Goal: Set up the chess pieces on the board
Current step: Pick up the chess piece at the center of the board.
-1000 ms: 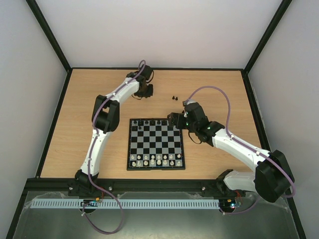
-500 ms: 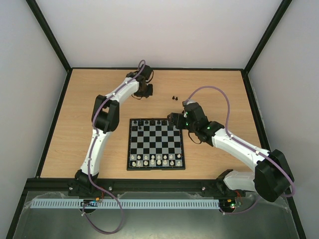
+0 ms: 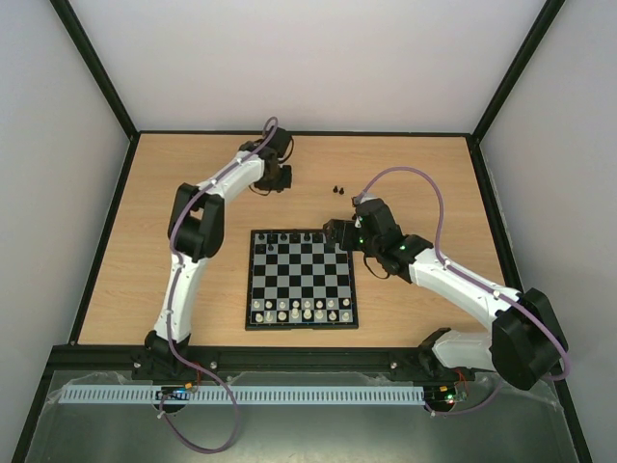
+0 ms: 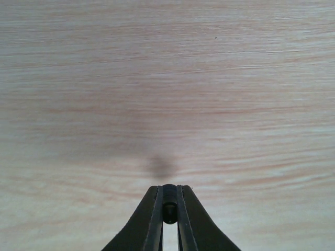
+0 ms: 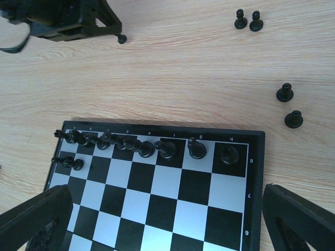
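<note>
Left gripper [image 3: 274, 182], at the board's [image 3: 301, 279] eleven o'clock, barely pinched a black chess piece [image 4: 169, 208]; it might slip onto the desk [image 3: 125, 270]. Right gripper [image 3: 335, 234] gaped empty.

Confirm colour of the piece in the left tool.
Black. The piece shows best in the left wrist view.

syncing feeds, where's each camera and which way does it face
Top external: above, behind the arm bases, looking down on the pale wooden table; both arms show.
Left wrist: behind the left claw, facing table; it pinches a tiny black chess piece.
Right wrist: looks down on the chequered black and white chessboard; open right claw frames it.
Top and right wrist share chessboard, left claw.
</note>
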Tool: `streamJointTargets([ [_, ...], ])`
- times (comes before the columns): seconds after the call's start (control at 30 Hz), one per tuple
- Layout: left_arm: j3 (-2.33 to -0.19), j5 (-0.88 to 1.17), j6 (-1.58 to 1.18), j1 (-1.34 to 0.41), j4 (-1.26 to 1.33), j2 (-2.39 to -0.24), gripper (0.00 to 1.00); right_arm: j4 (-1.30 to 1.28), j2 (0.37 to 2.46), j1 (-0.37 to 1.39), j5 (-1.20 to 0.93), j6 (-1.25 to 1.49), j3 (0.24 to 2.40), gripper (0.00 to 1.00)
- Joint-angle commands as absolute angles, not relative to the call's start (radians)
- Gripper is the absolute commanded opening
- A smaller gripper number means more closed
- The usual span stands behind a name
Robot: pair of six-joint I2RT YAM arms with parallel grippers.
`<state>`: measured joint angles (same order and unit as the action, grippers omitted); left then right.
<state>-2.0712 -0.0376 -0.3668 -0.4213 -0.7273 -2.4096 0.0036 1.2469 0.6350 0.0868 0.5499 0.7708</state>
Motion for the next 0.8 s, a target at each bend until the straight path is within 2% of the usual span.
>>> streamJointTargets([
  [0.0, -2.034, -0.073, -0.361, -0.442, -0.744, -2.263, 0.02, -0.009, 1.25, 0.633, 0.084, 0.543, 0.778, 1.0],
  [0.17, -1.948, -0.102, -0.368, -0.482, -0.745, -2.14, 0.02, -0.013, 1.242, 0.632, 0.086, 0.543, 0.778, 1.0],
  [0.53, -1.506, -0.142, -0.408, -0.61, -0.682, -1.766, 0.04, -0.019, 1.22, 0.633, 0.089, 0.546, 0.776, 1.0],
  [0.77, -1.304, -0.144, -0.449, -0.693, -0.673, -1.576, 0.05, -0.017, 1.224, 0.633, 0.086, 0.547, 0.775, 1.0],
])
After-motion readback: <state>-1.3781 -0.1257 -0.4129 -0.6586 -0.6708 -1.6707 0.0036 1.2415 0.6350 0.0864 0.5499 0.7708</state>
